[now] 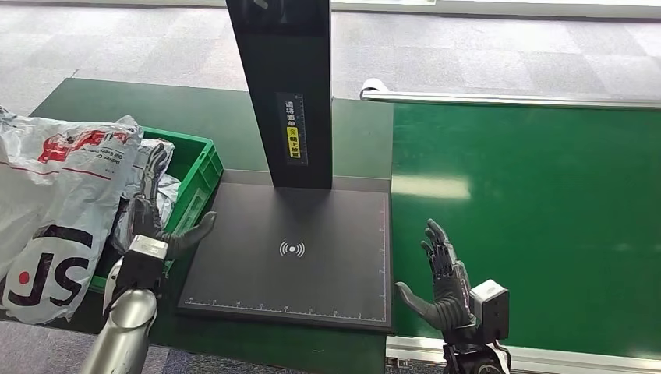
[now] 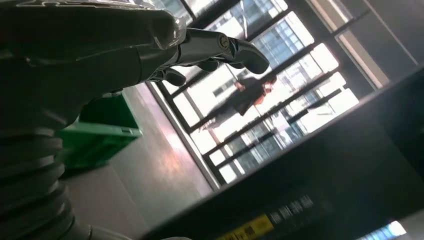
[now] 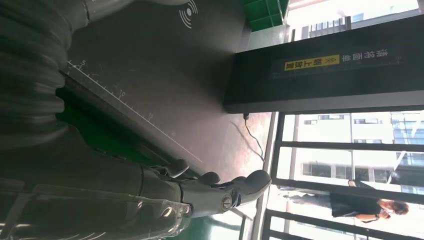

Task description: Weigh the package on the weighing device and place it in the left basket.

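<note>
- The package, a white plastic courier bag with red and black print, lies over the green basket at the left end of the table, draping past the basket's near edge. It sits just to the left of my left hand.
- My left hand is raised beside the package, fingers stretched upward against the crumpled bag, thumb stuck out toward the scale. Whether the fingers actually touch the plastic I cannot tell; they grip nothing that I can see.
- In the left wrist view my left hand's fingers extend straight, with the green basket beyond them.
- The weighing device is a dark flat platform with a wireless symbol at its middle and a ruler scale along its near edge; nothing lies on it. It stands between my two hands.
- A black upright post with a yellow label rises from the platform's far edge.
- To the right is a green conveyor surface with a metal roller at its far edge.
- My right hand hovers over the conveyor's near left corner, just beside the platform, wide open, fingers up, thumb apart, holding nothing.
- In the right wrist view a person shows beyond the windows.
</note>
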